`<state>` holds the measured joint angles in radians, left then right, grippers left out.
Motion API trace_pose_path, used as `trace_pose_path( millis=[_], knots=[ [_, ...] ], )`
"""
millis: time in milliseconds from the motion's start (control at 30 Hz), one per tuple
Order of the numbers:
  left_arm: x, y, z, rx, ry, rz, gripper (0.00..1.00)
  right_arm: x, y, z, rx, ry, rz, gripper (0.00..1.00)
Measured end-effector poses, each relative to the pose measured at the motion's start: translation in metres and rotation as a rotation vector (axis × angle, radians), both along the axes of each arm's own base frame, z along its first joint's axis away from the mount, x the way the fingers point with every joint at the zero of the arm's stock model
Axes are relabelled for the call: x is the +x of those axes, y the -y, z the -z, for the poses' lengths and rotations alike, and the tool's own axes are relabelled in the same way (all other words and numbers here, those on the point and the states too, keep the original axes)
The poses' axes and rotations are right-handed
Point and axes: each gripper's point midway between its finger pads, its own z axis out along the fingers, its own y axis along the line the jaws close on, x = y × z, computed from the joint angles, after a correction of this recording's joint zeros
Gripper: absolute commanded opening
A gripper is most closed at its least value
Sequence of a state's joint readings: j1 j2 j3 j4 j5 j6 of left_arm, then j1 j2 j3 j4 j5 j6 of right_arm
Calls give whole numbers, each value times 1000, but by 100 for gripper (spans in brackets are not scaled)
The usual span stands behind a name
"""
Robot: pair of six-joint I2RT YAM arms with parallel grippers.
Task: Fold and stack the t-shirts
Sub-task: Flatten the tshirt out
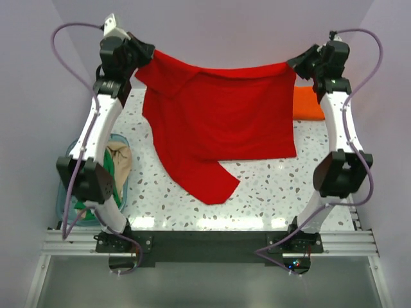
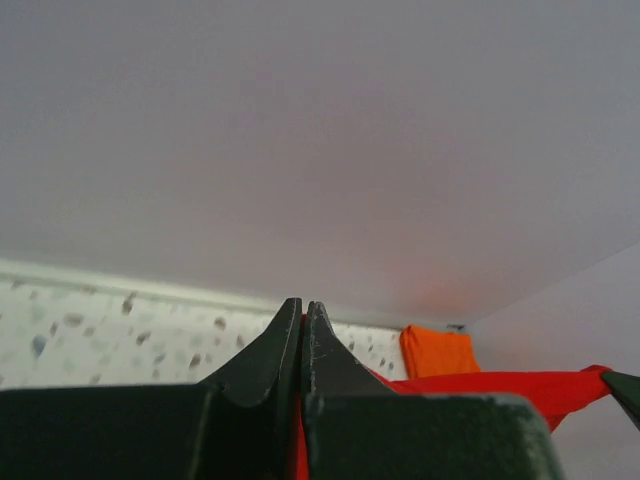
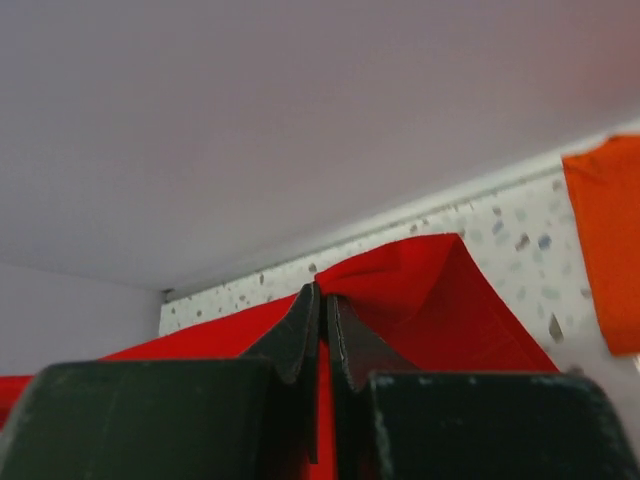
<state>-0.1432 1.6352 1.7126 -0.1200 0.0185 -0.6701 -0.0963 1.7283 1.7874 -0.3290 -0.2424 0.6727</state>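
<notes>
A bright red t-shirt (image 1: 218, 122) hangs stretched between my two grippers above the far half of the speckled table (image 1: 270, 192), its lower edge and one sleeve draped onto the tabletop. My left gripper (image 1: 146, 54) is shut on the shirt's left top corner; in the left wrist view red cloth (image 2: 480, 385) shows between and beside the shut fingers (image 2: 303, 312). My right gripper (image 1: 297, 63) is shut on the right top corner, with the red cloth (image 3: 430, 290) bunched at its tips (image 3: 323, 295). An orange t-shirt (image 1: 307, 104) lies folded at the far right.
A clear bluish tub (image 1: 122, 186) at the table's left edge holds green and tan shirts (image 1: 119, 163), partly hidden by my left arm. A pale wall rises close behind the table. The orange shirt (image 2: 438, 350) lies by the back right corner.
</notes>
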Motion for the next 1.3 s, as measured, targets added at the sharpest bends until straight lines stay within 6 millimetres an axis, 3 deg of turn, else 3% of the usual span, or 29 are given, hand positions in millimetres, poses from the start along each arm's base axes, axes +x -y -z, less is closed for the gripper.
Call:
trace_pose_path(
  millis=[100, 133, 200, 300, 400, 500, 567, 633, 733, 833, 933, 967, 1033, 1100, 1300],
  knots=[
    [61, 8, -31, -30, 86, 77, 0, 47, -2, -27, 11, 101, -14, 0],
    [77, 8, -54, -43, 153, 100, 0, 57, -2, -40, 13, 135, -15, 0],
    [87, 5, -89, -67, 269, 137, 0, 66, -2, -74, 12, 223, -14, 0],
    [69, -13, -133, -103, 390, 161, 0, 58, -2, -126, 2, 347, -8, 0],
    [37, -32, -164, -87, 466, 157, 0, 39, -2, -163, -8, 440, -1, 0],
    [1, -37, -179, -73, 507, 167, 0, 22, -4, -166, -10, 456, -3, 0],
    [-22, -32, -175, -70, 513, 183, 0, 15, -6, -143, -5, 415, -11, 0],
    [-35, -27, -153, -72, 481, 200, 0, 13, -7, -102, 4, 336, -16, 0],
    [-44, -25, -95, -91, 373, 203, 0, 9, -7, -3, 26, 133, -15, 0],
    [-60, -25, -1, -137, 184, 187, 0, -18, -10, 117, 63, -133, -14, 0],
    [-93, -26, 103, -189, -33, 152, 0, -63, -13, 199, 87, -343, -12, 0],
    [-109, -27, 138, -203, -108, 133, 0, -80, -14, 218, 93, -402, -11, 0],
    [-138, -28, 180, -224, -201, 109, 0, -104, -15, 235, 92, -463, -11, 0],
    [-164, -28, 208, -235, -259, 87, 0, -125, -15, 239, 85, -483, -13, 0],
    [-213, -28, 233, -240, -296, 45, 0, -172, -13, 242, 36, -488, 1, 0]
  ],
)
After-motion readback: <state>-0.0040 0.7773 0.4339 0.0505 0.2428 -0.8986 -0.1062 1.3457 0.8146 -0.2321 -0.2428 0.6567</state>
